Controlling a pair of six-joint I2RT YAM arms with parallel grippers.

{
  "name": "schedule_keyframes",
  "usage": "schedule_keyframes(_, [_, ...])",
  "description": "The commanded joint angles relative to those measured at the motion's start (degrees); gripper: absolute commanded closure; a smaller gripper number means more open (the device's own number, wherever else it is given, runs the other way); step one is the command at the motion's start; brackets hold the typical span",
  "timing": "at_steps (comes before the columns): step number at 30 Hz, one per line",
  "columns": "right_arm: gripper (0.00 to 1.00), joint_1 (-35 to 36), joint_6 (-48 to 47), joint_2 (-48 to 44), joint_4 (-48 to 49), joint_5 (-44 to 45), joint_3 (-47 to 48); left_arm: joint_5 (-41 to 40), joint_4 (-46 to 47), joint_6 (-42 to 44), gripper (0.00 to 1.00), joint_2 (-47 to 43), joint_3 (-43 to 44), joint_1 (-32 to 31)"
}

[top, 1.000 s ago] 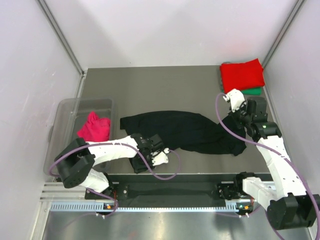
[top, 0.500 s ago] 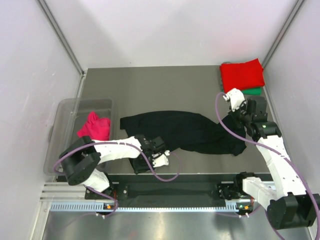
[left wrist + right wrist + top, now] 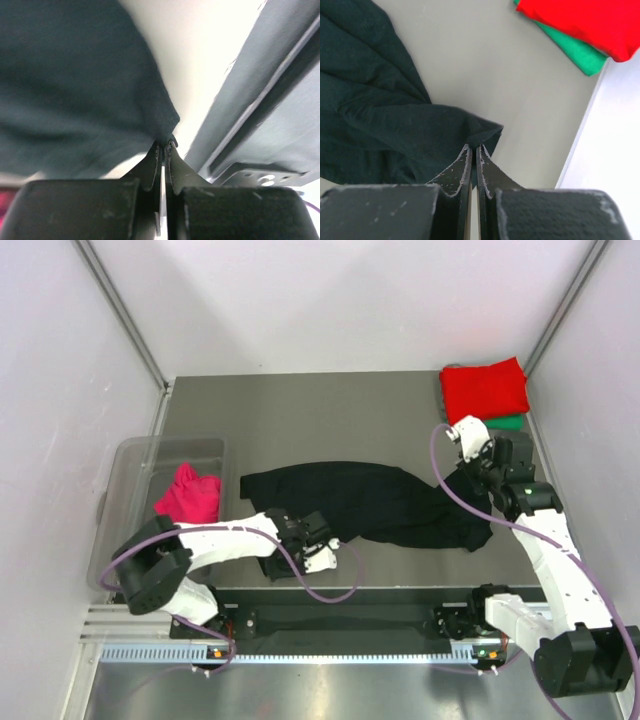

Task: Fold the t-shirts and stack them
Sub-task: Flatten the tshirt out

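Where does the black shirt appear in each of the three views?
Top external: shirt stretched across mid-table.
Left wrist: shirt fills the upper left, corner in the jaws.
Right wrist: shirt fills the left, corner in the jaws.
Shared landmark: the table beneath it.

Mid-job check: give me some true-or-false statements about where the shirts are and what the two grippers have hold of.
1. The left gripper and the right gripper are each shut on an edge of the black shirt. True.
2. The red shirt lies folded on the green shirt. True.
3. The magenta shirt lies on top of the red shirt. False: it sits in the clear bin at the left.
4. The black shirt is folded square. False: it lies spread out and rumpled.
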Motion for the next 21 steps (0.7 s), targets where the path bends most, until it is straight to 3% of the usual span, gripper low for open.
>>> schedule_keyframes(1, [1.0, -0.5, -0.5, -1.3, 2.6, 1.7, 5.2, -7.3, -3.1, 3.7, 1.0, -8.5, 4.9, 0.1])
schedule_keyframes(6, [1.0, -0.8, 3.3, 0.8, 1.4, 4.7, 16.7, -12.0, -8.5, 12.9, 1.0, -14.2, 18.8, 10.2])
schedule_keyframes(12, [1.0, -2.4, 8.3, 6.0, -3.1, 5.7, 33.1, -24.3, 4.3, 20.9, 1.0, -19.3, 31.9, 15.5])
schedule_keyframes(16, [1.0, -4.0, 9.0, 7.9, -3.6, 9.6, 44.3, -32.3, 10.5, 20.6, 1.0, -18.1, 41.4, 18.3])
schedule_keyframes(21, [1.0, -7.1, 8.7, 6.1, 0.5, 14.8, 50.0, -37.9, 20.6, 19.2, 1.0, -19.4, 50.7, 18.9])
